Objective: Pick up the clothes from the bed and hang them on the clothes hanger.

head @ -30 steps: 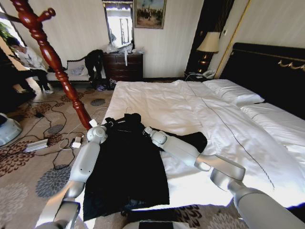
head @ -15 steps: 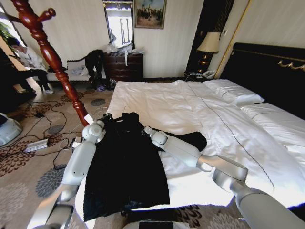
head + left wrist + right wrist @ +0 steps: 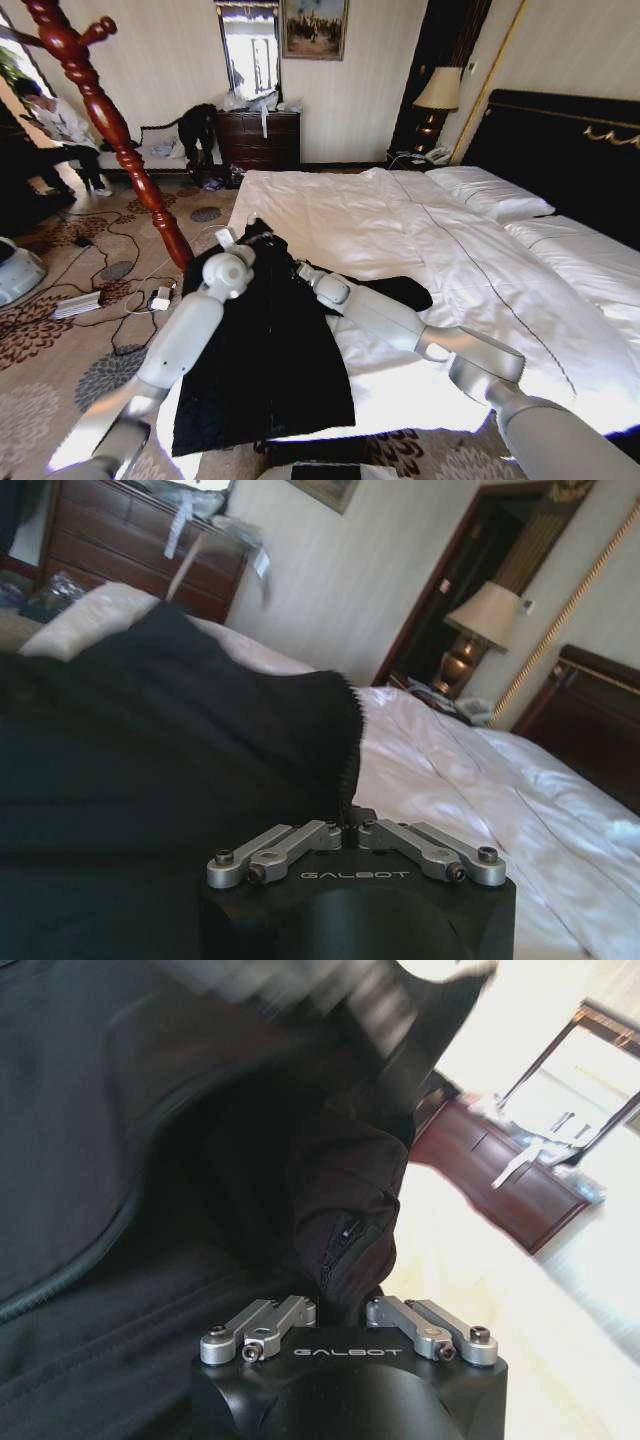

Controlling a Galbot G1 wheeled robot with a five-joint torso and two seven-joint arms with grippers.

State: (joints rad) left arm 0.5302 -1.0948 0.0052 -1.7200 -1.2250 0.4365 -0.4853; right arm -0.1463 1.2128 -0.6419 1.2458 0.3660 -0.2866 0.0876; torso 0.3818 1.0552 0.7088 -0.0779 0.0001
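Note:
The black coat (image 3: 270, 350) lies spread on the near left corner of the white bed (image 3: 400, 230), its hem hanging over the edge. My left gripper (image 3: 246, 234) is shut on the coat's left shoulder near the collar and holds it raised. In the left wrist view a fabric edge (image 3: 300, 730) runs down into the left gripper (image 3: 345, 812). My right gripper (image 3: 301, 269) is shut on the other shoulder; the right wrist view shows bunched cloth (image 3: 340, 1200) in the right gripper (image 3: 340, 1285). The reddish-brown clothes hanger (image 3: 110, 120) stands to the left, apart from both.
Cables and a power strip (image 3: 75, 305) lie on the patterned carpet left of the bed. A brown dresser (image 3: 260, 138) with a small dark garment (image 3: 197, 125) stands at the far wall. A lamp (image 3: 438, 95) and a black headboard (image 3: 570, 150) are at the right.
My left gripper has risen and swung right toward the bed, lifting the coat's shoulder and collar. The right arm has also risen.

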